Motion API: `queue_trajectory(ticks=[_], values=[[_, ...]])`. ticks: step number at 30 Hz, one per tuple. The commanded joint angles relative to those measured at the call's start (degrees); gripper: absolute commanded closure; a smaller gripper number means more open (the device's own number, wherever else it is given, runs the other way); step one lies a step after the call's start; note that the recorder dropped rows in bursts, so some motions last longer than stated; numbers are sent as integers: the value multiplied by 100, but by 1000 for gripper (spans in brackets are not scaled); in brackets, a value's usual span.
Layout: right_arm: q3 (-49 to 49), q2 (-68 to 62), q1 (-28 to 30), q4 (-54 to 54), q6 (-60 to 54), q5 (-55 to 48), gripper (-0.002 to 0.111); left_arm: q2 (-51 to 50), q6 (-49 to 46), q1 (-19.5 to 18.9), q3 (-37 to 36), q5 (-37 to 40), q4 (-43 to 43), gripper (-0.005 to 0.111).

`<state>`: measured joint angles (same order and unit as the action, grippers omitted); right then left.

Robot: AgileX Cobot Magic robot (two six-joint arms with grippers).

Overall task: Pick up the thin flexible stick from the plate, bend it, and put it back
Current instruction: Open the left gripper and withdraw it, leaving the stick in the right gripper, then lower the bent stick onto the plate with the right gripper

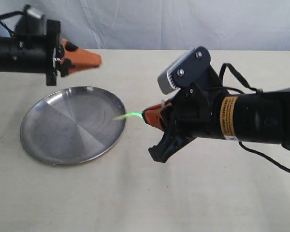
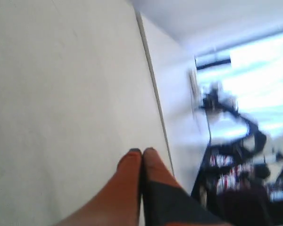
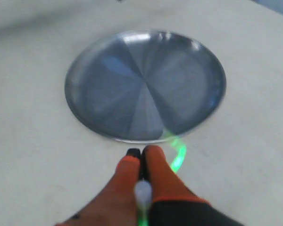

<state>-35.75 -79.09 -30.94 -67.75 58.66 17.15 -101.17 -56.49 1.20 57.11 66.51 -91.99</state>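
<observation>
Soft, even light fills the exterior view, which is sharp, with only faint shadows on the pale table and a fan of light and dark grey reflections across the plate. The left wrist view is smeared with blur throughout, and the bright window area in its background is blown out to white. The right wrist view is soft as well, with small glints on the plate's rim and the stick showing as a hazy green glow
</observation>
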Motion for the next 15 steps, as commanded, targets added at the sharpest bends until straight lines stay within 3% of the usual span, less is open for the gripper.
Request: queue_trajectory(ticks=[1,8,11,15], values=[[47,-6,30,268,1,120,109,33,150,-10,-248,-196,-796,107],[-57,-6,30,387,-15,270,109,58,14,-17,-395,-239,-796,107],[-72,-6,30,746,-25,316,109,134,-255,-191,-395,-168,-796,107],[-83,-130,30,1711,-273,685,109,460,-516,-759,-395,-168,-796,107]])
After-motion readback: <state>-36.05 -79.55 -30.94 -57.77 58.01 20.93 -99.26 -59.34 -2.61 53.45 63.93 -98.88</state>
